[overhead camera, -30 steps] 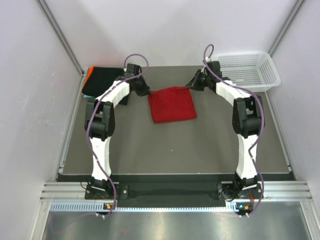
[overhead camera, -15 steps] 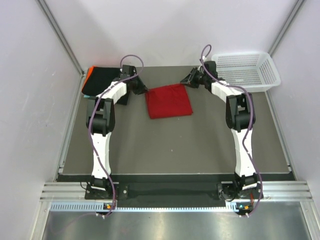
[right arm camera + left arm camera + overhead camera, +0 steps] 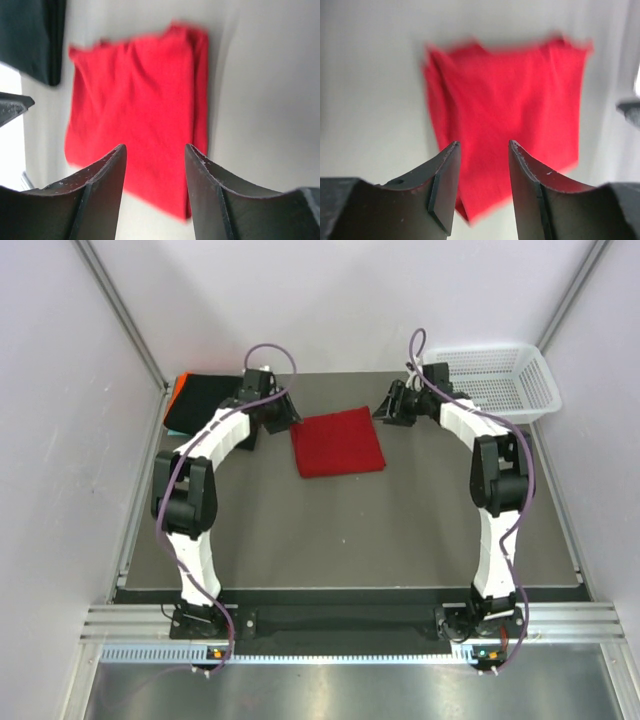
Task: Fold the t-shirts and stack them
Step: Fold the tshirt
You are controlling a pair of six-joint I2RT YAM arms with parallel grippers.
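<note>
A bright red t-shirt (image 3: 338,442) lies folded flat as a rough square on the far middle of the table. My left gripper (image 3: 286,416) hovers just off its far left corner, and my right gripper (image 3: 386,410) just off its far right corner. In the left wrist view the red shirt (image 3: 505,110) lies beyond the open gripper (image 3: 484,147), with nothing between the fingers. The right wrist view shows the same shirt (image 3: 135,110) past the open, empty gripper (image 3: 155,150). A folded black t-shirt (image 3: 205,400) rests at the far left on an orange edge (image 3: 172,392).
A white mesh basket (image 3: 495,380) stands at the far right corner behind the right arm. The dark grey table (image 3: 340,530) is ringed by pale walls and metal rails. The black shirt (image 3: 30,40) shows in the right wrist view's top left.
Both grippers went from shut on the red shirt's far corners to open and let it go. The shirt shifted slightly back and lies flat; both arms drew away from it.
</note>
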